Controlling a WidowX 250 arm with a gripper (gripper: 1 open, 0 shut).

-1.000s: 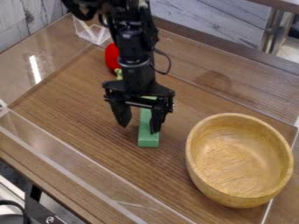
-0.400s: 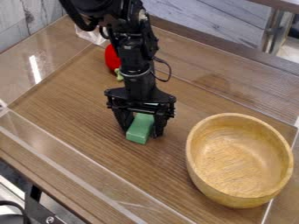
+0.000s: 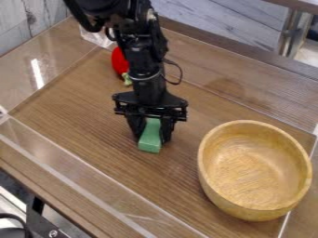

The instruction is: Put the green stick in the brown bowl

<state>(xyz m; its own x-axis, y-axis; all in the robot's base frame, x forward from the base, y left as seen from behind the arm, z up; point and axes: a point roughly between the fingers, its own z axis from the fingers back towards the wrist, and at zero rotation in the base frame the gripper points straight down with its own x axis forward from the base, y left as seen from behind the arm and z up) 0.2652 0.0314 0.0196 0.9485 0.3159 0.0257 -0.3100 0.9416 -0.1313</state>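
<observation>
The green stick (image 3: 151, 140) lies flat on the wooden table, left of the brown bowl (image 3: 255, 125). My gripper (image 3: 151, 131) points straight down over the stick's far end. Its black fingers (image 3: 133, 125) are drawn in against the stick's two long sides, shut on it. The stick's near end pokes out below the fingers and still rests on the table. The bowl is large, round and light brown, stands at the right front, and has nothing in it.
A red strawberry toy (image 3: 117, 59) sits behind the arm, partly hidden by it. A low clear plastic wall (image 3: 74, 172) runs along the table's front and left edges. Bare tabletop separates the stick from the bowl.
The fingers stood wide apart on either side of the green stick a second ago. They have now closed in against it. The hand has barely moved.
</observation>
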